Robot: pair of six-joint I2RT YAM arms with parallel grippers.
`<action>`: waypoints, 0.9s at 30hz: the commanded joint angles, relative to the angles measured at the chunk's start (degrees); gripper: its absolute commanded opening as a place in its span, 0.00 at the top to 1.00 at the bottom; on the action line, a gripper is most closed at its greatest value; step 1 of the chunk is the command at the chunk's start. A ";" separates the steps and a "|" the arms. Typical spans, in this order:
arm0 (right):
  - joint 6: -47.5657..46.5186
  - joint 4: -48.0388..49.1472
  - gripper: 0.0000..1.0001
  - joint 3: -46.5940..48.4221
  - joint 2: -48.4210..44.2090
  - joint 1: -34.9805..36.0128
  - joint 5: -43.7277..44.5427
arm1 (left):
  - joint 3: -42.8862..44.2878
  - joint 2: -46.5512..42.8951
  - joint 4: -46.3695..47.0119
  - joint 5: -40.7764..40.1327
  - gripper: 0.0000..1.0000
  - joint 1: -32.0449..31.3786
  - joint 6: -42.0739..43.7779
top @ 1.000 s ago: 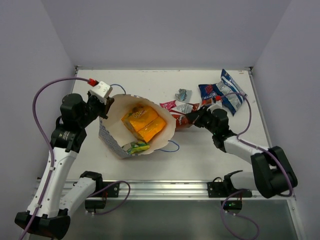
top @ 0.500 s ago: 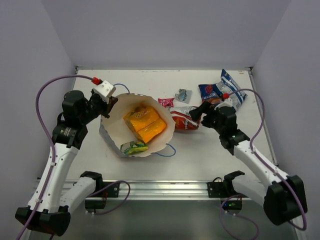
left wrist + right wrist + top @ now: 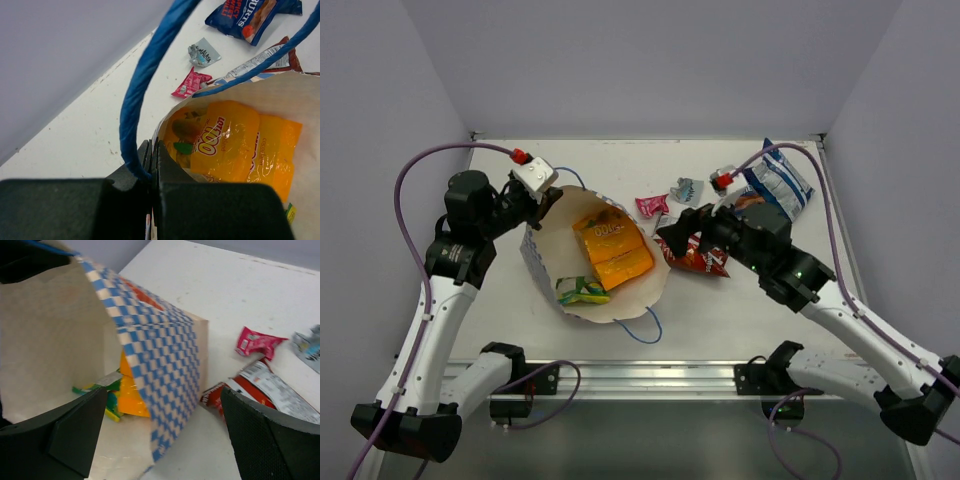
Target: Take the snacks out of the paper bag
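The paper bag [image 3: 620, 300] lies tipped on the table with its mouth upward in the top view. My left gripper [image 3: 546, 206] is shut on its far-left rim [image 3: 156, 134], beside a blue cord handle [image 3: 145, 75]. Inside lie two orange snacks [image 3: 612, 250] [image 3: 225, 145] and a green one [image 3: 582, 290] [image 3: 102, 390]. My right gripper [image 3: 672, 236] [image 3: 170, 440] is open and holds nothing; the bag's checkered wall [image 3: 160, 370] stands between its fingers, untouched. On the table lie the red-silver [image 3: 702, 260], pink [image 3: 651, 206], silvery-teal [image 3: 686, 189] and blue-white [image 3: 778, 183] packets.
A blue packet [image 3: 245, 15] lies by the blue-white one, mostly hidden under my right arm in the top view. The bag's second cord handle [image 3: 645, 327] trails toward the near table edge. White walls close in the table at the back and sides.
My right gripper has opened, let go of the red-silver packet, and swung left to the bag's right wall. The left gripper keeps its hold; the bag has turned a little.
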 commanded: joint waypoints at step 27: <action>-16.86 15.76 0.04 20.65 48.61 22.20 21.26 | -4.64 -7.99 5.38 1.29 1.00 0.05 -2.57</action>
